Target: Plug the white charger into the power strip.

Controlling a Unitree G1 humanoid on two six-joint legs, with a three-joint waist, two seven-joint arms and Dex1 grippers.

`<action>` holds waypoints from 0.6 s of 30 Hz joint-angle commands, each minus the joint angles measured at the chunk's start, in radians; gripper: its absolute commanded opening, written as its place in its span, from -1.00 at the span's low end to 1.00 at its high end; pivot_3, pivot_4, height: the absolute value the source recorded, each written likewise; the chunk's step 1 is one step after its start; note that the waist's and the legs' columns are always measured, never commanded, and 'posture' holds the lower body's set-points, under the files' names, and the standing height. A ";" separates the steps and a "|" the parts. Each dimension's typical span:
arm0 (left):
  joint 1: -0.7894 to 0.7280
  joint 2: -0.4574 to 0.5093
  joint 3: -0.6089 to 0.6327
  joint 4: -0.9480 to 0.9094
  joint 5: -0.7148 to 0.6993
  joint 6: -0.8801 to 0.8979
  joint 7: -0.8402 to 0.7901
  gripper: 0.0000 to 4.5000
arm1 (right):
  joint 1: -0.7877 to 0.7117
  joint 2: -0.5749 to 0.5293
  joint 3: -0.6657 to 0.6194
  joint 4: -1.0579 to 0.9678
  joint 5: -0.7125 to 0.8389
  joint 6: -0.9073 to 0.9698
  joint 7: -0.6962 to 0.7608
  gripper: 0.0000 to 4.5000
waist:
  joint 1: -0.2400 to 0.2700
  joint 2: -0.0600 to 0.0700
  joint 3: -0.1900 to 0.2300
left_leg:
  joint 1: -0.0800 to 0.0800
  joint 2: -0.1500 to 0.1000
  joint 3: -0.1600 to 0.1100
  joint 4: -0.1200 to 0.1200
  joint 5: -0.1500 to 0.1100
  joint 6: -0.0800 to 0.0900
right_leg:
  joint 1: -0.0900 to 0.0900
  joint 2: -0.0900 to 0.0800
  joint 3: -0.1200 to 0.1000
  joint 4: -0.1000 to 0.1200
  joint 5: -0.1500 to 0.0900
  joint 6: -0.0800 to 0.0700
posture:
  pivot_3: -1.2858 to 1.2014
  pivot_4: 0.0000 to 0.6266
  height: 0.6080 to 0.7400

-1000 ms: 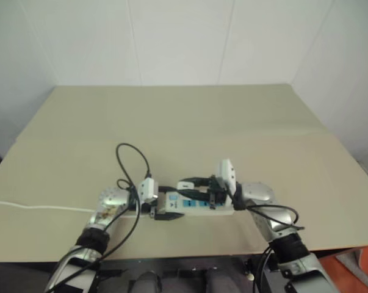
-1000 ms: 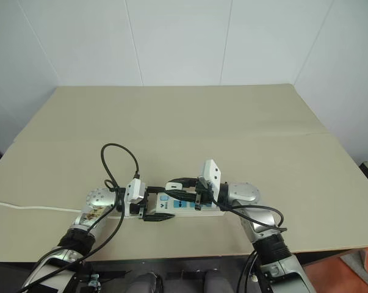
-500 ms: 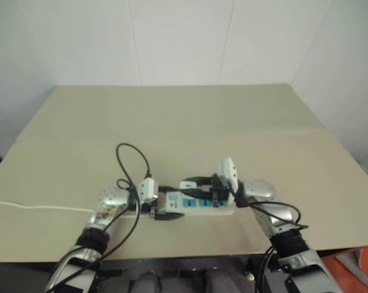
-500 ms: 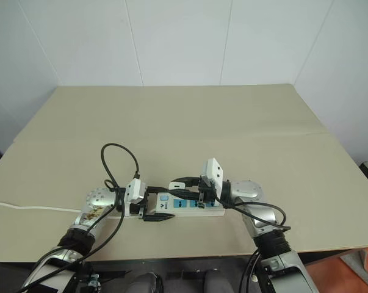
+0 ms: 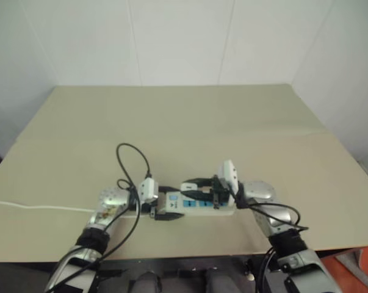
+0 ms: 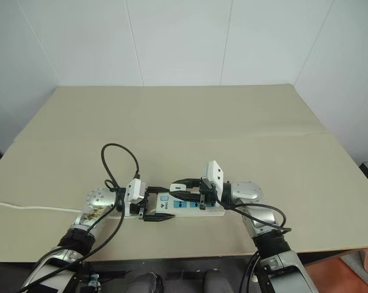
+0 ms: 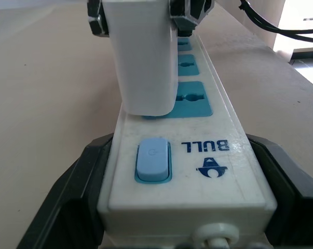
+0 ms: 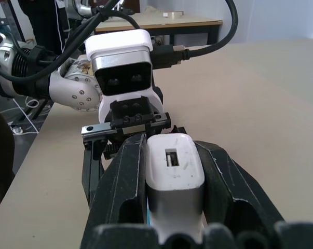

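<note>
The power strip (image 5: pixel 199 206) lies near the table's front edge, blue socket panels facing up. My left gripper (image 5: pixel 169 203) is shut on its switch end, with a black finger (image 7: pixel 68 192) against each long side. My right gripper (image 8: pixel 169 144) is shut on the white charger (image 8: pixel 174 166) and reaches in from the strip's other end. In the left wrist view the charger (image 7: pixel 140 57) stands upright, its lower end on the blue socket (image 7: pixel 190 98) nearest the switch (image 7: pixel 153 160). Its prongs are hidden.
The strip's white cord (image 5: pixel 37 207) runs left across the beige table (image 5: pixel 184 122). A black cable (image 5: pixel 132 160) loops above my left wrist. The table's front edge (image 5: pixel 190 253) lies just in front of the strip, with open surface beyond it up to the white wall.
</note>
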 commanded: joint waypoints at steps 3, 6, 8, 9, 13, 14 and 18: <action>0.021 0.030 -0.021 0.008 0.038 0.007 -0.016 0.48 | 0.020 -0.055 0.033 0.092 -0.069 -0.028 0.051 -0.46 | 0.000 0.000 -0.001 | 0.000 0.000 0.000 0.000 0.000 0.000 | 0.000 0.000 0.000 -0.001 0.000 0.000 | 0.03 -0.52 1.00; 0.021 0.031 -0.020 0.009 0.038 0.007 -0.015 0.48 | -0.001 -0.056 0.044 0.150 -0.083 -0.044 0.064 -0.46 | 0.000 -0.001 -0.002 | 0.001 0.000 0.000 -0.001 0.000 0.000 | 0.001 0.000 0.000 -0.001 0.000 0.000 | 0.03 -0.52 1.00; 0.020 0.033 -0.020 0.010 0.039 0.006 -0.015 0.48 | -0.021 -0.052 0.051 0.191 -0.093 -0.054 0.069 -0.46 | 0.000 -0.001 -0.002 | 0.001 0.000 0.000 -0.001 0.000 0.000 | 0.001 0.000 0.000 -0.001 0.000 0.000 | 0.03 -0.52 1.00; 0.019 0.033 -0.020 0.011 0.039 0.006 -0.015 0.48 | -0.029 -0.050 0.053 0.205 -0.096 -0.060 0.072 -0.46 | 0.000 -0.002 -0.003 | 0.002 0.000 0.000 -0.001 0.000 0.000 | 0.002 0.000 0.000 -0.001 0.000 0.000 | 0.03 -0.52 1.00; 0.022 0.035 -0.020 0.008 0.038 0.007 -0.014 0.48 | -0.048 -0.038 0.068 0.227 -0.099 -0.054 0.080 -0.46 | -0.001 -0.002 -0.003 | 0.003 0.001 0.000 -0.001 0.000 0.000 | 0.002 0.000 0.000 -0.001 0.000 0.000 | 0.03 -0.52 1.00; 0.023 0.036 -0.020 0.006 0.037 0.007 -0.013 0.48 | -0.049 -0.034 0.071 0.230 -0.098 -0.053 0.079 -0.46 | -0.001 -0.002 -0.004 | 0.003 0.001 0.000 -0.001 0.000 0.000 | 0.003 0.000 0.000 -0.001 0.000 0.000 | 0.03 -0.52 1.00; 0.029 0.040 -0.020 -0.002 0.035 0.010 -0.013 0.48 | -0.036 -0.033 0.077 0.227 -0.099 -0.052 0.081 -0.46 | -0.002 -0.002 -0.005 | 0.004 0.002 0.000 -0.001 0.000 0.000 | 0.003 0.001 0.000 0.000 0.000 0.000 | 0.03 -0.52 1.00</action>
